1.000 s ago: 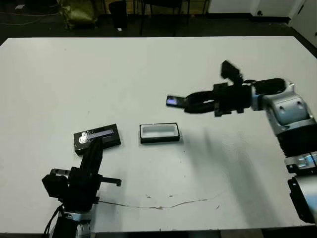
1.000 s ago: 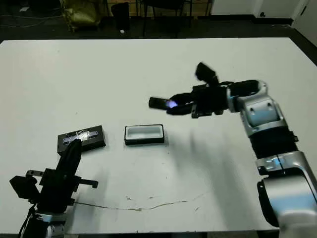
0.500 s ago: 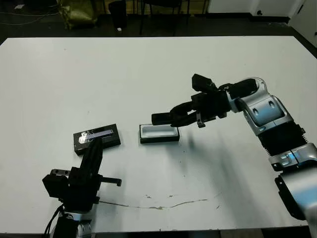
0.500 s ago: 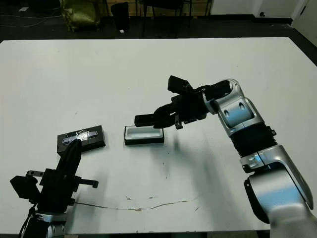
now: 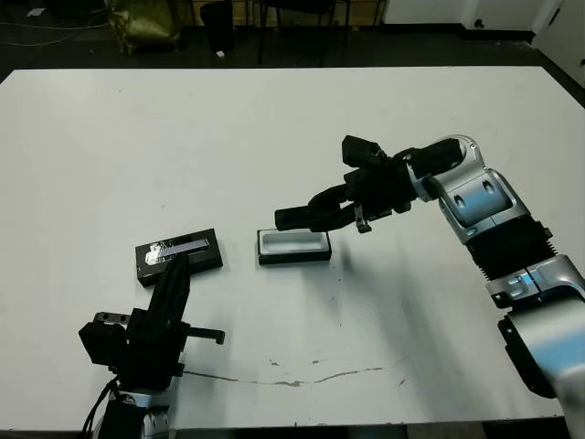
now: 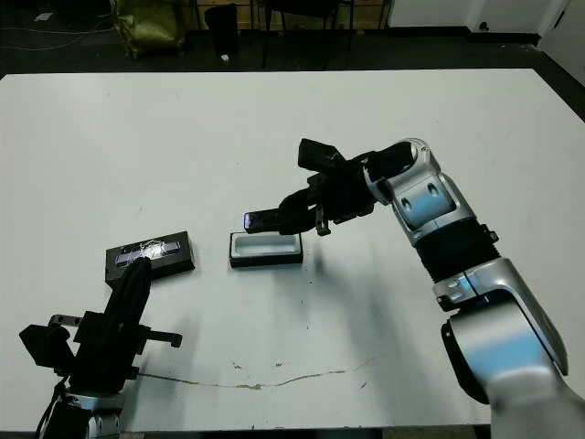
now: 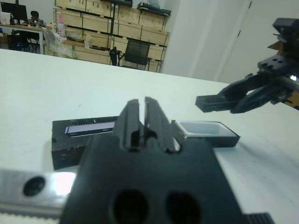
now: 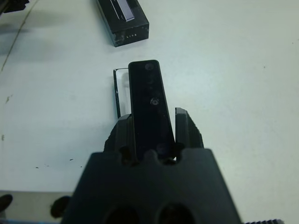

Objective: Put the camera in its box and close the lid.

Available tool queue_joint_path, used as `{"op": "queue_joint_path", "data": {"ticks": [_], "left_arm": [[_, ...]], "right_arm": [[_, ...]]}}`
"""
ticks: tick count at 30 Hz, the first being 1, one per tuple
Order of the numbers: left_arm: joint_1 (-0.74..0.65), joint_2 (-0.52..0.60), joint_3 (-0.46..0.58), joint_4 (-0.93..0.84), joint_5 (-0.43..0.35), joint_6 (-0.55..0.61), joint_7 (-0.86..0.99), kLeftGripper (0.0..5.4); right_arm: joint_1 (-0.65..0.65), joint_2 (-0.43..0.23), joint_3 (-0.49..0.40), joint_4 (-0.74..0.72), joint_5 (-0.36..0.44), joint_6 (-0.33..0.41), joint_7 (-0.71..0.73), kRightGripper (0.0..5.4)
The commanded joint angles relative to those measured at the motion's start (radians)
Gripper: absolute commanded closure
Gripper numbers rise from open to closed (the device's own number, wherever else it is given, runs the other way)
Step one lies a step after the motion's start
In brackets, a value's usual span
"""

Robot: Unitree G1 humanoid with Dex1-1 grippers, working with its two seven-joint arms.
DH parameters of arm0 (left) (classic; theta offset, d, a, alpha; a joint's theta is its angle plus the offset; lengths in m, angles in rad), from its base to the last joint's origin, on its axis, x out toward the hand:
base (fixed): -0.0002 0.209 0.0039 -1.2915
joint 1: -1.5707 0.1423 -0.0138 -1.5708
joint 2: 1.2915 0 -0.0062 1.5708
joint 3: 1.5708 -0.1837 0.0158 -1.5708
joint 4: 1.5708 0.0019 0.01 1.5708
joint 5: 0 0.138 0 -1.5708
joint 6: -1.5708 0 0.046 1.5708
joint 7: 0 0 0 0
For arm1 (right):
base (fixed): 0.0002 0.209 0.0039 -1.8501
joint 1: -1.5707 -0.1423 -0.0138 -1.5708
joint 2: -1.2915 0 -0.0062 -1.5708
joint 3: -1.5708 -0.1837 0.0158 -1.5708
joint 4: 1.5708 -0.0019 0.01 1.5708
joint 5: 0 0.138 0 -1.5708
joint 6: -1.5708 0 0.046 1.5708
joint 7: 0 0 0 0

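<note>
My right gripper (image 5: 331, 207) is shut on the camera (image 5: 298, 217), a slim black bar with a bluish glow at its far end. It holds the camera level, just above the box (image 5: 294, 245), a shallow black tray with white lining. In the right wrist view the camera (image 8: 148, 100) hides most of the box (image 8: 120, 91). The lid (image 5: 179, 256), black with a pale stripe, lies flat to the left of the box. My left gripper (image 5: 176, 267) rests low near the table's front, shut and holding nothing, its tips at the lid's near edge.
A thin dark crack line (image 5: 311, 375) runs across the table near its front edge. Beyond the far edge are a dark floor, chair legs and a yellow bag (image 5: 144, 23). The left wrist view shows shelves and a chair (image 7: 138, 50) in the room behind.
My right arm has carried the camera leftward and down, from right of the box to just above it. The left arm, box and lid have not moved.
</note>
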Motion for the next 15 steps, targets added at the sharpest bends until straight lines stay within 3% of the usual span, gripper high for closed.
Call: {"op": "queue_joint_path", "data": {"ticks": [1, 5, 15], "left_arm": [[0.042, 0.030, -0.003, 0.004, -0.001, 0.015, 0.004, 5.40], [0.045, 0.029, -0.007, 0.002, 0.002, 0.017, 0.011, 5.40], [0.040, 0.035, 0.001, 0.020, 0.000, -0.005, 0.002, 5.40]], "right_arm": [[-0.015, 0.011, 0.011, 0.025, -0.019, -0.001, -0.004, 4.78], [-0.012, 0.023, 0.013, 0.037, -0.029, -0.026, 0.002, 4.78], [-0.008, 0.036, 0.048, 0.003, -0.064, 0.029, 0.008, 4.78]]}}
